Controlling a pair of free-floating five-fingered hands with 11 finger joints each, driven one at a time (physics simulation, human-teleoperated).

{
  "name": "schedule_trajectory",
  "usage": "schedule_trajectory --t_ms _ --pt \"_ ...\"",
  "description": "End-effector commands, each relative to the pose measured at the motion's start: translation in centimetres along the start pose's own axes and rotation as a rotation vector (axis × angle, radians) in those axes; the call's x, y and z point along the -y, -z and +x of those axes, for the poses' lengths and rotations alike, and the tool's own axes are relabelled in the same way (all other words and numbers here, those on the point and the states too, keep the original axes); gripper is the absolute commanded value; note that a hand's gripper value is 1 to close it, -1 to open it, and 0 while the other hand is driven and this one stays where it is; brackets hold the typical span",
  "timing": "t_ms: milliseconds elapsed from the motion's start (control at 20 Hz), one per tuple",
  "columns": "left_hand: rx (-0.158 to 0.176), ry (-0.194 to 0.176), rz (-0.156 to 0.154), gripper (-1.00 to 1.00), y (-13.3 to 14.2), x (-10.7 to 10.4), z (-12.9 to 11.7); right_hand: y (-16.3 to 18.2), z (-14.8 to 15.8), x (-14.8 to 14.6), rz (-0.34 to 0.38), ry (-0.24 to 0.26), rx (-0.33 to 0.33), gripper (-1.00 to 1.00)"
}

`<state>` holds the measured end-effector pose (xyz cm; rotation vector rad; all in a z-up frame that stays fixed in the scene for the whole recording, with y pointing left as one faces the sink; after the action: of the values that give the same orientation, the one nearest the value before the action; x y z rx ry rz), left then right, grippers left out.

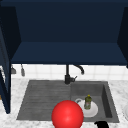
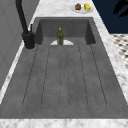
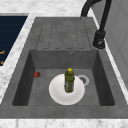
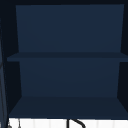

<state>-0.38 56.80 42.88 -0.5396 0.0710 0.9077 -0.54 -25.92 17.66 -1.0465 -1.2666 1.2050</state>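
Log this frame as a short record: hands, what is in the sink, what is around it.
Right hand: right hand at the front edge of the sink, nearest the plate
Sink basin: green bottle upright on a white plate; small red thing on the basin floor
Foreground: red ball
Faucet: black faucet behind the basin
Counter: dish of fruit
Above: open blue cabinet

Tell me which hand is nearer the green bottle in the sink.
Right. The right hand sits at the sink's front edge, just right of the bottle standing on the white plate, not touching it.
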Motion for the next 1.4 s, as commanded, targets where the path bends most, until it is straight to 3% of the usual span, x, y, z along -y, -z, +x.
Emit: schedule_trajectory --t_ms 0,200,250,550,900,1150,1350 --pt "-0.109 -0.061 0.034 -1.0 1.2 0.7 0.3 0.0 0.0 0.0 0.0 0.0 0.0 0.0" --pt "-0.11 -0.036 0.001 -1.0 3.2 1.4 1.1 0.0 0.0 0.0 0.0 0.0 0.0 0.0" --pt "-0.101 -0.027 -0.001 -1.0 4.1 1.1 1.0 0.0 0.0 0.0 0.0 0.0 0.0 0.0" --pt "-0.142 -0.017 0.01 -1.0 7.3 0.2 1.0 0.0 0.0 0.0 0.0 0.0 0.0 0.0" --pt "-0.194 -0.072 0.038 -1.0 10.1 0.6 -0.6 0.0 0.0 0.0 0.0 0.0 0.0 0.0" --pt "-0.182 -0.095 0.043 -1.0 11.6 1.9 -1.5 0.0 0.0 0.0 0.0 0.0 0.0 0.0" --pt "-0.164 -0.12 0.067 -1.0 12.8 2.7 -2.3 0.0 0.0 0.0 0.0 0.0 0.0 0.0"
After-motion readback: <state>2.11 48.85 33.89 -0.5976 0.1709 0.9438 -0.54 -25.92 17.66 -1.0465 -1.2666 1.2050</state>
